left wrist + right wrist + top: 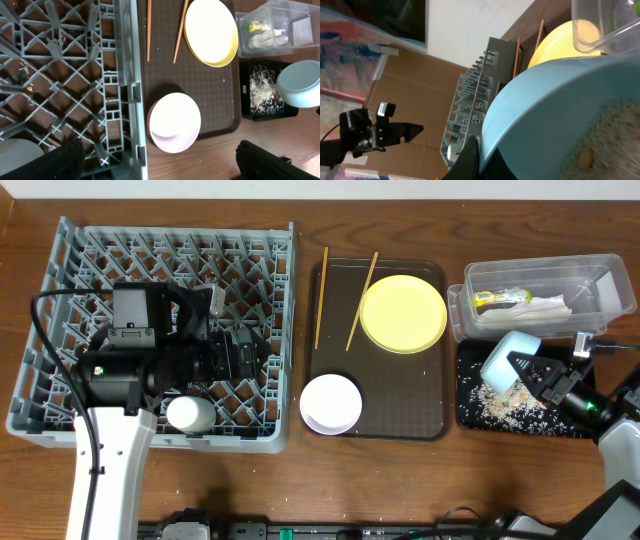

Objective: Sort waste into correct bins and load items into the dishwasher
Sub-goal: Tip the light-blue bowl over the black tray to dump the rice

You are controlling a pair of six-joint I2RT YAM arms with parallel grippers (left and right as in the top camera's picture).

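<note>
With my right gripper (530, 370) clamping the tilted bowl (508, 355), I'm risking crumbs (505, 408) scattering past the tray (466, 420) just beneath it.

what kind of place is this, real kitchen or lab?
Probably a lab bench staged as a kitchen clean-up: a grey dish rack loose on a wooden table, a clear tub and black tray as bins, cardboard sheeting behind.

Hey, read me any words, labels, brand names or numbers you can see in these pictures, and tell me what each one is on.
No text here can be read.
snack wrapper in the clear tub: green-and-yellow print, too small and blurred to read.
dish rack, light blue bowl, yellow plate: no markings visible.
</note>
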